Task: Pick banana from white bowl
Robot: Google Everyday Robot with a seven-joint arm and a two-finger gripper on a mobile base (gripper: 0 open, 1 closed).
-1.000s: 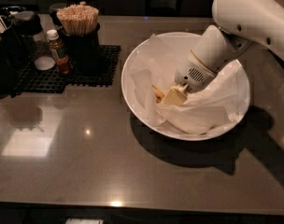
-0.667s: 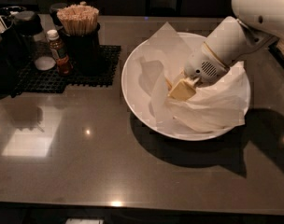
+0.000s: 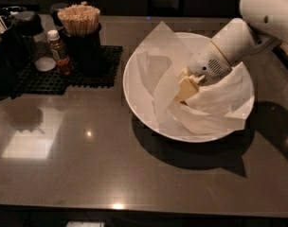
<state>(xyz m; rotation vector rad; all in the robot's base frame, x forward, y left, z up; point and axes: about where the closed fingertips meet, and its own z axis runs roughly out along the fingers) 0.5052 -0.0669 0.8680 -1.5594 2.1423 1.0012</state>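
The white bowl (image 3: 134, 86) sits right of centre on the dark table, lined with crinkled white paper sheets (image 3: 205, 112). My gripper (image 3: 185, 88) reaches down into the middle of the bowl from the upper right, its pale yellow tip among the paper. One sheet (image 3: 158, 56) stands up at the bowl's back left, beside the gripper. The banana is hidden; I see no part of it among the paper.
A black mesh mat (image 3: 70, 72) at the back left carries a small brown sauce bottle (image 3: 59, 53), a black cup of wooden sticks (image 3: 80, 25) and dark containers (image 3: 11, 41). The white arm (image 3: 257, 18) spans the upper right corner.
The gripper has drawn back slightly up and to the right inside the bowl. A paper sheet at the bowl's back left has risen and now stands upright.
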